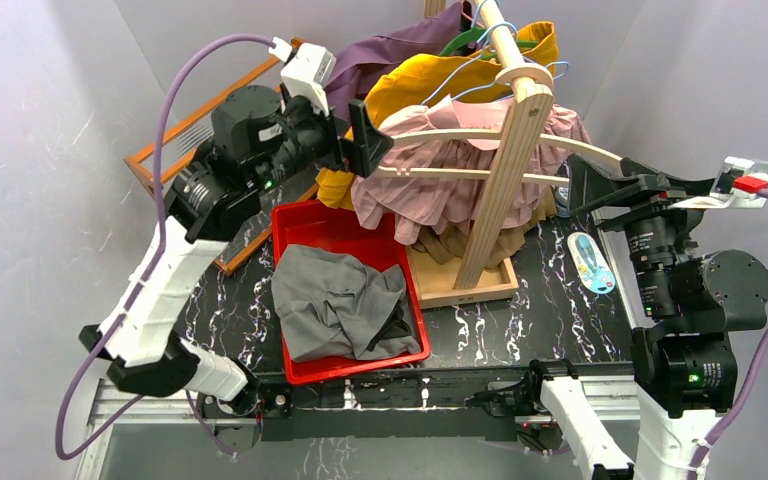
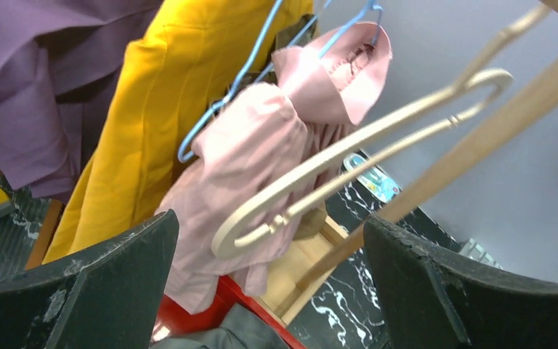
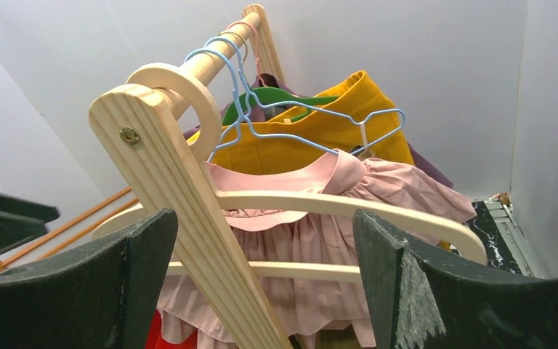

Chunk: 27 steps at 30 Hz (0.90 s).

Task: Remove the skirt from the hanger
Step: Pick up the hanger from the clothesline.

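The left arm moves, the right waits, jaws wide: left gripper (image 1: 364, 142) and right gripper (image 1: 588, 186) flank the skirt (image 1: 440, 200) on its hanger (image 1: 450, 131); light, limp cloth, likely best pinched at the waistband (image 3: 283, 178).

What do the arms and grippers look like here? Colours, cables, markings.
The left arm and right arm: white link shells, black cylindrical joint housings, a small green light on each. A purple cable runs to each wrist's white camera block; the right has a red plug. The left gripper and right gripper: broad matte-black fingers, scuffed grey-white at edges.
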Motion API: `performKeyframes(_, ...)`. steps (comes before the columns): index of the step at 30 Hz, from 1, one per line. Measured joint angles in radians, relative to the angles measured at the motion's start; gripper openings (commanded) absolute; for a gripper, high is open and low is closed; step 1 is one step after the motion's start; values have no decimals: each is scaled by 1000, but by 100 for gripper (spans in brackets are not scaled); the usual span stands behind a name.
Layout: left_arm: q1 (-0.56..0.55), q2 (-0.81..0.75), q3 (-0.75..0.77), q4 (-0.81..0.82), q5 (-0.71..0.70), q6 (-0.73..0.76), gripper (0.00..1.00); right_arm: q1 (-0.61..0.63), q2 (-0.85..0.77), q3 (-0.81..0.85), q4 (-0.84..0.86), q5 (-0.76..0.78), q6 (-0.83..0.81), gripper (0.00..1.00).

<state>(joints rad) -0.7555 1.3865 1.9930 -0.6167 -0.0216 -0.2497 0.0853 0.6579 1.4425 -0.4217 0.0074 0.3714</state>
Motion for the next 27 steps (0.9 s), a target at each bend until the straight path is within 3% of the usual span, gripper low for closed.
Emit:
performKeyframes(12, 87, 241, 180, 56, 231, 42, 80, 0, 22, 0, 14, -34, 27, 98)
performKeyframes(17, 98, 324, 261, 91, 290, 48, 61, 0, 24, 0, 14, -34, 35, 98)
performKeyframes(27, 106, 363, 261, 124, 349, 122, 54, 0, 25, 0, 14, -36, 35, 98)
